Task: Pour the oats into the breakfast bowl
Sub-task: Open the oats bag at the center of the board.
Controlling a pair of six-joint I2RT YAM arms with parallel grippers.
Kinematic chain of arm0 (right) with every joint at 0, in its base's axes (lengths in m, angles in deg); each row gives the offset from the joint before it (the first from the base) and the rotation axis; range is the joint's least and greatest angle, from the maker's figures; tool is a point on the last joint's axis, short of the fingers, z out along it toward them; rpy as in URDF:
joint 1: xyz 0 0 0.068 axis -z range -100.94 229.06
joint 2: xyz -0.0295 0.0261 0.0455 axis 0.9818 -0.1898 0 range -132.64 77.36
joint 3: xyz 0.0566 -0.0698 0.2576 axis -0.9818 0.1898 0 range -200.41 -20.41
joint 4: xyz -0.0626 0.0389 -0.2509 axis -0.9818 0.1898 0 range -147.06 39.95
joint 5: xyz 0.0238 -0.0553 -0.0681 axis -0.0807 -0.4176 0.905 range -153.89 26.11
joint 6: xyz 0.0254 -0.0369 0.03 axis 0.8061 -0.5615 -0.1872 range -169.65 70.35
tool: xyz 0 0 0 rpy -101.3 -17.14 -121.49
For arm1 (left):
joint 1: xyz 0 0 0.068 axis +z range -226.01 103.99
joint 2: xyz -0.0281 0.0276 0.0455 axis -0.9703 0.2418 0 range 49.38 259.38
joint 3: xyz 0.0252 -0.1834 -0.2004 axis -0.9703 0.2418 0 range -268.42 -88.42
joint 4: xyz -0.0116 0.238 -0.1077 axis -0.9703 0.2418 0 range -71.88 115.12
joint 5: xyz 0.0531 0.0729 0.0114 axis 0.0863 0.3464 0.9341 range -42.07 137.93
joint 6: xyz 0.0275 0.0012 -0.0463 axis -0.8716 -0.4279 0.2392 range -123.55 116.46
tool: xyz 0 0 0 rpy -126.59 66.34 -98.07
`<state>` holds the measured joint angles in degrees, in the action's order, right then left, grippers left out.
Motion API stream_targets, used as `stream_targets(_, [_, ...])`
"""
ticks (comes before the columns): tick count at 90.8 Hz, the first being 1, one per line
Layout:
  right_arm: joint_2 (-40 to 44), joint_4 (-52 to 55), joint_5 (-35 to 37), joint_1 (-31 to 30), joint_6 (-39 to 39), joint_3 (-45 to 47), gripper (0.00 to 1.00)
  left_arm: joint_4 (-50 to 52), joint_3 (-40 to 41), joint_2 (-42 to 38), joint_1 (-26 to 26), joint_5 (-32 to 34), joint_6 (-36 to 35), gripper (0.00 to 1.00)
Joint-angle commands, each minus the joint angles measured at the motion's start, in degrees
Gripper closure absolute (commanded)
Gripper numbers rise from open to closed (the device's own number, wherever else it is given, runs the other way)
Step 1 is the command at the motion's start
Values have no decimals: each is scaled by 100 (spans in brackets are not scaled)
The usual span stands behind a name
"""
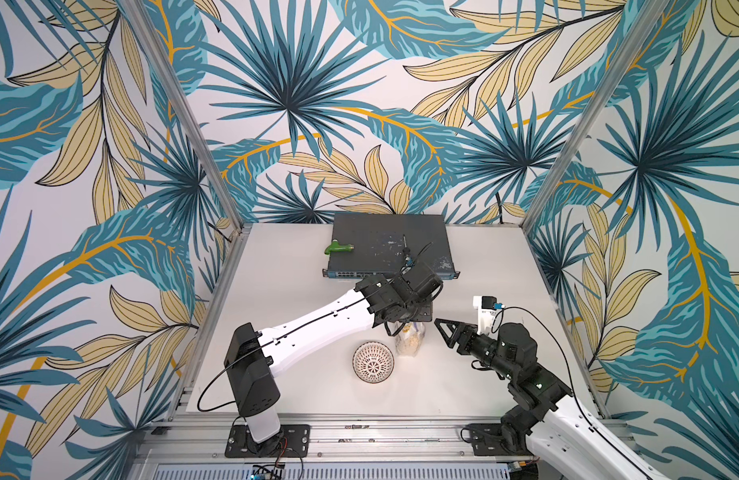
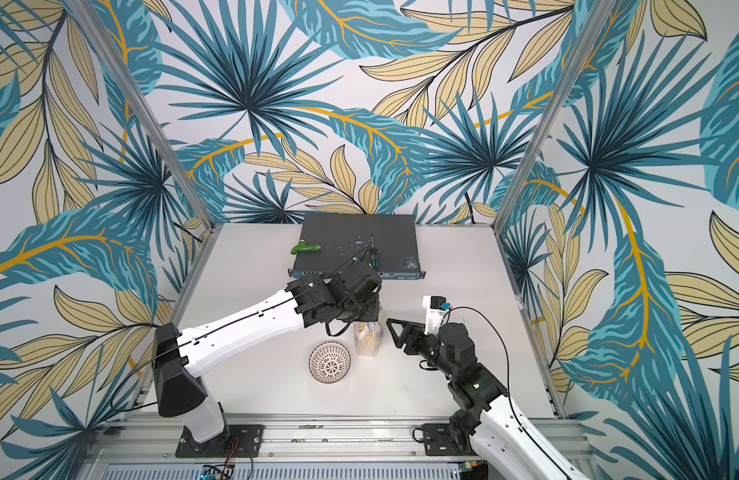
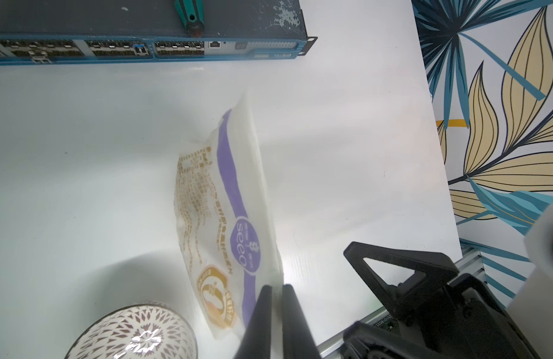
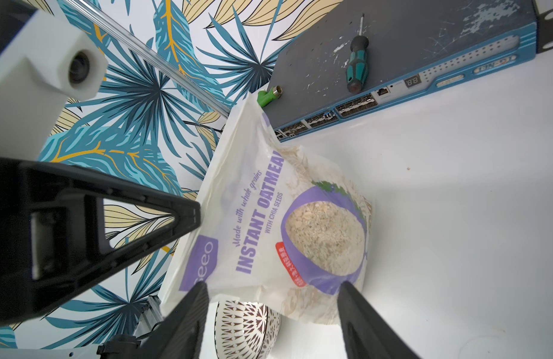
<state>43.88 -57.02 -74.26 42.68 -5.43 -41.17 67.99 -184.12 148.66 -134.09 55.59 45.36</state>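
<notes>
One upright purple-labelled oats pouch (image 4: 269,217)

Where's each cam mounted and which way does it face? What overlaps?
Top views: high over the front, facing down and toward the back wall; left arm, right arm, oats pouch, bowl, network switch.
Left wrist: on the left arm, looking along the left tool pinching the pouch; right tool beside.
Right wrist: on the right arm, looking through its open tool at the pouch's label.
Shared: all four show pouch, bowl, switch.
</notes>
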Motion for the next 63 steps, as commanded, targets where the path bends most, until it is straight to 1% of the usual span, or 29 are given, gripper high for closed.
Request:
stream_targets(1, [44,-77,-19,-1,16,107,31,-12,117,-219,-1,9,23,88])
stream_targets(17, [61,-110,0,-1,51,93,31,27,129,-225,-1,47,26,89])
stream_targets(26, [58,-134,21,-5,60,44,31,27,182,-263,-1,57,70,93])
stream_targets(42, [-23,-250,100,-3,62,-104,31,-103,368,-392,-1,37,139,97])
stream_targets(53, [-224,-317,221,-1,154,-225,32,-170,436,-445,-1,46,162,98])
stream_targets(63, [-634,-322,325,-7,145,-440,35,-162,471,-446,-1,76,163,98])
